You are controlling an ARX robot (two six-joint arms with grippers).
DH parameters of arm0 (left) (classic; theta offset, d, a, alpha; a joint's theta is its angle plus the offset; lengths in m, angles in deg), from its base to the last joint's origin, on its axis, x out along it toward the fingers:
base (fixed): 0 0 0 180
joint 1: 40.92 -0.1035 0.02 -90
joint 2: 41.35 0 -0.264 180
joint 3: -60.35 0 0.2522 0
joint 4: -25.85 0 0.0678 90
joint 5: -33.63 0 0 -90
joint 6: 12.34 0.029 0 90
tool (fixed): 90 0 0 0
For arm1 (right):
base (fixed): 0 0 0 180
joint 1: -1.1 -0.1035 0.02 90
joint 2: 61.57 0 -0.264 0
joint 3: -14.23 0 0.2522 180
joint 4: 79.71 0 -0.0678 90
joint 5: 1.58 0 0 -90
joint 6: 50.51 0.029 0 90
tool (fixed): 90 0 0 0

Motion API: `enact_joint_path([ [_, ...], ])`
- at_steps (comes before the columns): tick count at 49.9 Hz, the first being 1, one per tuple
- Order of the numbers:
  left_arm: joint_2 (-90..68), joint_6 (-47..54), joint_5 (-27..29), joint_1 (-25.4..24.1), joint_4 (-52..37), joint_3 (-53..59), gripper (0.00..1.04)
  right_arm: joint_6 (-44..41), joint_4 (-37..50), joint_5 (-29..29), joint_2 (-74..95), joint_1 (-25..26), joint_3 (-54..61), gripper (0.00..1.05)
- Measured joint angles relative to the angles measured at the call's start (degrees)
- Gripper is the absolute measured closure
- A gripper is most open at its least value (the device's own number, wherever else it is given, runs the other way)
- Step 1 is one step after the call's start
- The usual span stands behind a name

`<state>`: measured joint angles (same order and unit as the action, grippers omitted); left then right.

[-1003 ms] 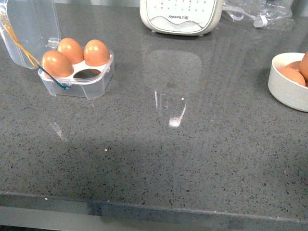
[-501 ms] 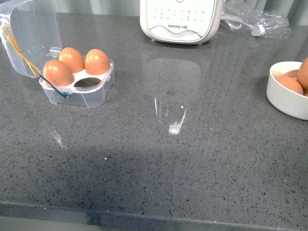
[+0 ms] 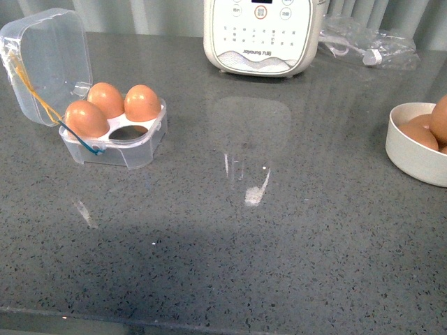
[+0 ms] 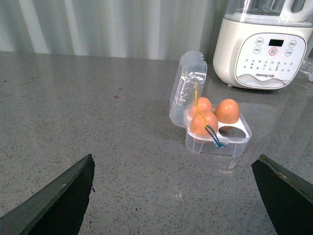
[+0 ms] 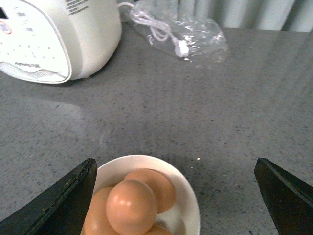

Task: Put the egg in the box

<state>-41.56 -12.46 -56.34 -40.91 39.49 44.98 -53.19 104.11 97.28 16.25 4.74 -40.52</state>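
The clear box (image 3: 115, 143) stands at the left of the grey counter, its lid up. It holds three brown eggs, and its front right cell is empty. It also shows in the left wrist view (image 4: 217, 142). A round white bowl (image 3: 412, 157) at the right edge holds brown eggs, and the topmost egg (image 5: 131, 206) shows in the right wrist view. My left gripper (image 4: 178, 196) is open and empty, above the counter short of the box. My right gripper (image 5: 178, 196) is open and empty above the bowl (image 5: 188, 205). Neither arm shows in the front view.
A white blender base (image 3: 263, 35) stands at the back centre. It also shows in the left wrist view (image 4: 259, 58) and the right wrist view (image 5: 54, 36). A clear plastic bag with a white cable (image 3: 370, 42) lies at the back right. The counter's front edge (image 3: 209, 328) is near.
The front view has tilted upward: box, bowl and blender sit lower in the picture than a second ago. The things on the counter have not moved relative to each other.
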Motion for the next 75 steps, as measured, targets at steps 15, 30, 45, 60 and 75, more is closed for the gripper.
enact_joint_path([
  [15, 0.00, 0.00, 0.00, 0.00, 0.00, 0.00, 0.07, -2.03, 3.98, 6.56, 5.18, 0.09, 0.02, 0.07],
  [30, 0.00, 0.00, 0.00, 0.00, 0.00, 0.00, 0.07, -0.15, 7.65, 9.35, 11.30, 1.20, 0.37, 0.07],
  [45, 0.00, 0.00, 0.00, 0.00, 0.00, 0.00, 0.07, 1.38, 7.17, 9.22, 13.22, 1.36, 1.31, 0.07],
  [60, 0.00, 0.00, 0.00, 0.00, 0.00, 0.00, 0.07, 0.90, 6.16, 8.61, 12.00, 0.92, 2.23, 0.15],
  [75, 0.00, 0.00, 0.00, 0.00, 0.00, 0.00, 0.07, 0.48, 5.44, 7.98, 11.50, 0.87, 2.29, 0.58],
])
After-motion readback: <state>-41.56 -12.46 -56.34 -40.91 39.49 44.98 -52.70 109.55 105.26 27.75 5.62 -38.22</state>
